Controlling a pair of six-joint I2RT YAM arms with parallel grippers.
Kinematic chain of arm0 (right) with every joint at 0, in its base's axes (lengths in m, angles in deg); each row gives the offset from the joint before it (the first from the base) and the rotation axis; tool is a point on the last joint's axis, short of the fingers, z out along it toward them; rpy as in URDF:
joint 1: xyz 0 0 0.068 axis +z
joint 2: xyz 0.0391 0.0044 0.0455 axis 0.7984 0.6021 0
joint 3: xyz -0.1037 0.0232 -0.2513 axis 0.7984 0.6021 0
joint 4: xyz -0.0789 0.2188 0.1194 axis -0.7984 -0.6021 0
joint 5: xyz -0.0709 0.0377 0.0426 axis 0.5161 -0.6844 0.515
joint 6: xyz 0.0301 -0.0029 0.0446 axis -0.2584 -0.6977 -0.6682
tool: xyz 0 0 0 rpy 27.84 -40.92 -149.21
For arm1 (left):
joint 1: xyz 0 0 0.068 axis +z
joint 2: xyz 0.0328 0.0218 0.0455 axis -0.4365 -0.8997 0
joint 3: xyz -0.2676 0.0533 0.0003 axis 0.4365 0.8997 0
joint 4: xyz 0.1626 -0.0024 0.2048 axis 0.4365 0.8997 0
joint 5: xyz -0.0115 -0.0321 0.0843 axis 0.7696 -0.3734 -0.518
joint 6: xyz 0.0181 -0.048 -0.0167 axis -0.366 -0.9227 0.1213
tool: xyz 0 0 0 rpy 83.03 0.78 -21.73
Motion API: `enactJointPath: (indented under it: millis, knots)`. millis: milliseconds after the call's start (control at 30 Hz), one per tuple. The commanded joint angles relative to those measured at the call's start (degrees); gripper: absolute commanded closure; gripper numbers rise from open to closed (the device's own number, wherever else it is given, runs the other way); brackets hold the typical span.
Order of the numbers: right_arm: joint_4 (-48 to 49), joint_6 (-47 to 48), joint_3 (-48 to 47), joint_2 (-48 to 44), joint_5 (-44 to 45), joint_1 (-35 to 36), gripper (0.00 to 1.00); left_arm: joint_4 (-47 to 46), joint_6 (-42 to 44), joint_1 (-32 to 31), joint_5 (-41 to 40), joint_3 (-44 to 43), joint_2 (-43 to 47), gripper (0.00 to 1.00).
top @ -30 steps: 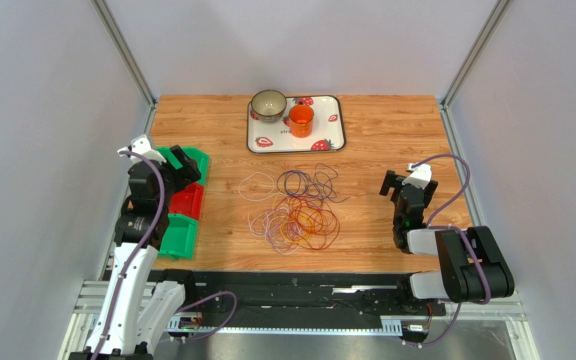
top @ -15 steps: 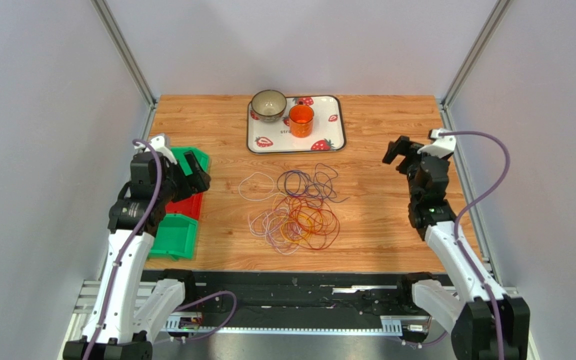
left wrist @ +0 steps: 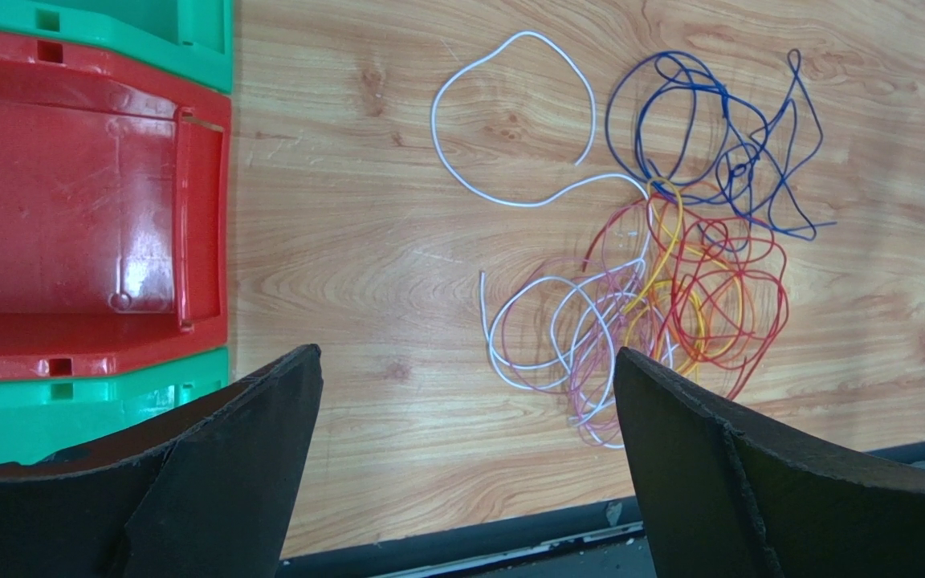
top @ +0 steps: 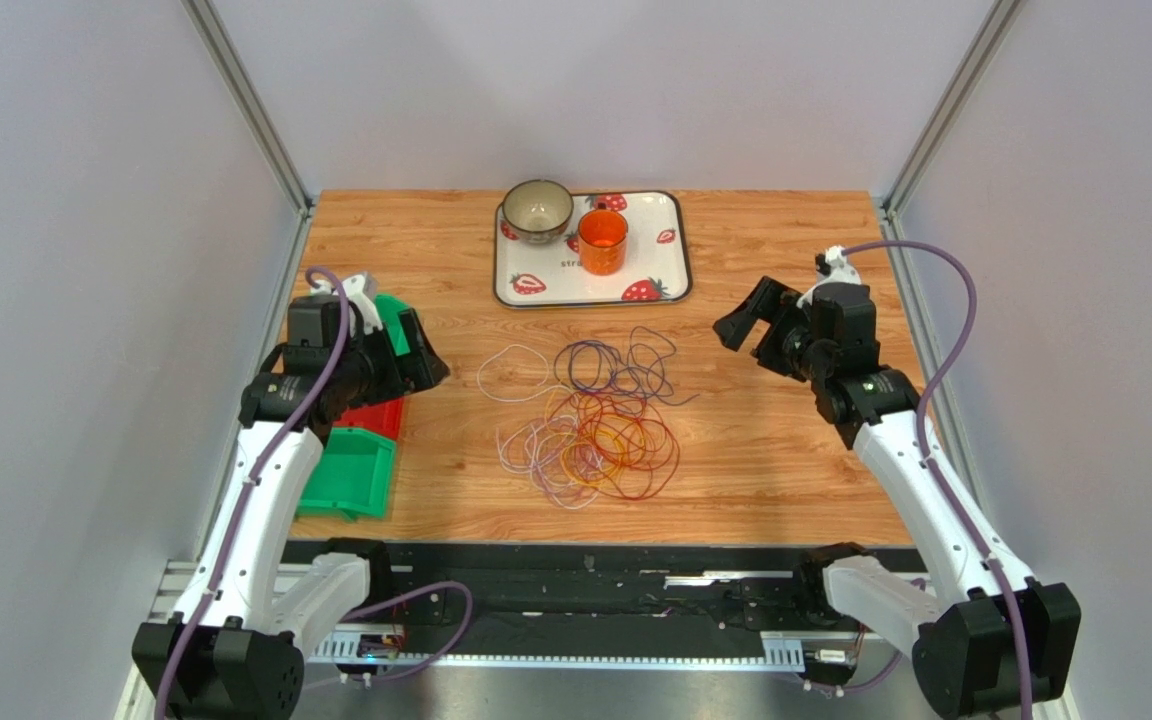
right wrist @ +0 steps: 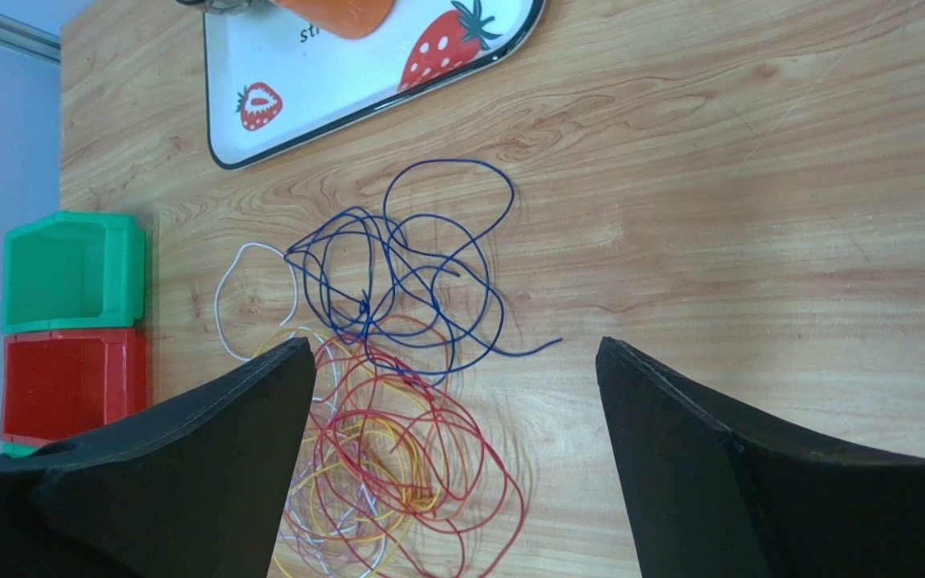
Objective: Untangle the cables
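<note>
From above we see the cables heaped mid-table, touching neither claw. The left gripper is by the bins and the right gripper is on the opposite side, both spread wide and empty. Only this view gives us the whole tray, with its bowl and orange cup. The wrist views sort the colours: a blue tangle, a white loop beside it, and red, yellow and pale strands knotted together. On the tray we make out strawberries and a few dark letters, too cut off to read.
</note>
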Motion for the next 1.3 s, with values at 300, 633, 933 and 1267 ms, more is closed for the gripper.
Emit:
enactJointPath:
  millis: [300, 633, 933, 1267]
  knots:
    - [-4.6, -3.8, -5.7, 7.9, 9.7, 15.8, 0.14, -0.8, 0.4, 0.4, -1.5, -1.2, -0.2, 0.01]
    - [-0.6, -6.4, -1.6, 10.9, 14.6, 24.5, 0.16, -2.5, -0.2, 0.4, -1.7, 1.1, 2.9, 0.01]
    - [3.8, -6.4, 2.4, 12.1, 18.2, 25.5, 0.16, -6.7, -1.9, -7.5, -2.2, 0.2, -5.2, 0.16]
    - [6.9, -4.7, 6.2, 13.5, 20.4, 25.4, 0.15, -12.0, -3.4, -24.0, -7.9, -3.6, -20.1, 0.32]
